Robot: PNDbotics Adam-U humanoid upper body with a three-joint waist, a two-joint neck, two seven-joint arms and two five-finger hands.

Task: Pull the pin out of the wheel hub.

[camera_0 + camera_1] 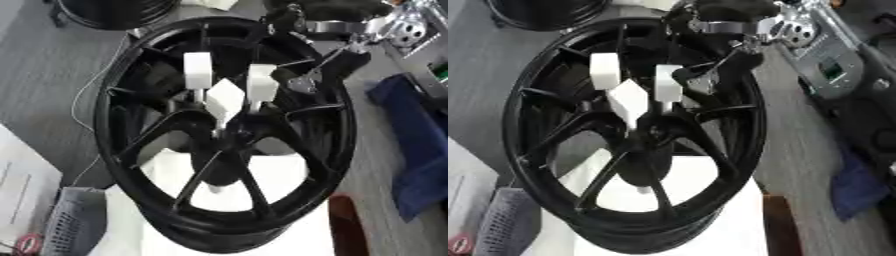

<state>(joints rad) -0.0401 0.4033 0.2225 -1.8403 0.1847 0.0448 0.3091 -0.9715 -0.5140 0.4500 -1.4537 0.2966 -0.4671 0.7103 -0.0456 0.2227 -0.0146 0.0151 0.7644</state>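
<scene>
A black spoked wheel point(131, 145) stands tilted in the middle of both views. Three white pins stick out of its hub: a left one point(198, 69), a middle one point(224, 98) and a right one point(261, 82). My right arm point(398, 27) comes in from the upper right. Its black hand point(702, 75) lies over the upper right spokes, right beside the right pin point(667, 82). The hand blends into the dark wheel, so its grip does not show. My left hand is out of view.
The wheel rests on a white surface point(289, 175). A blue cloth point(420, 150) lies at the right, a grey mesh basket point(74, 220) at the lower left, another black tyre point(114, 12) at the top left. A thin white cable point(87, 100) runs along the wheel's left.
</scene>
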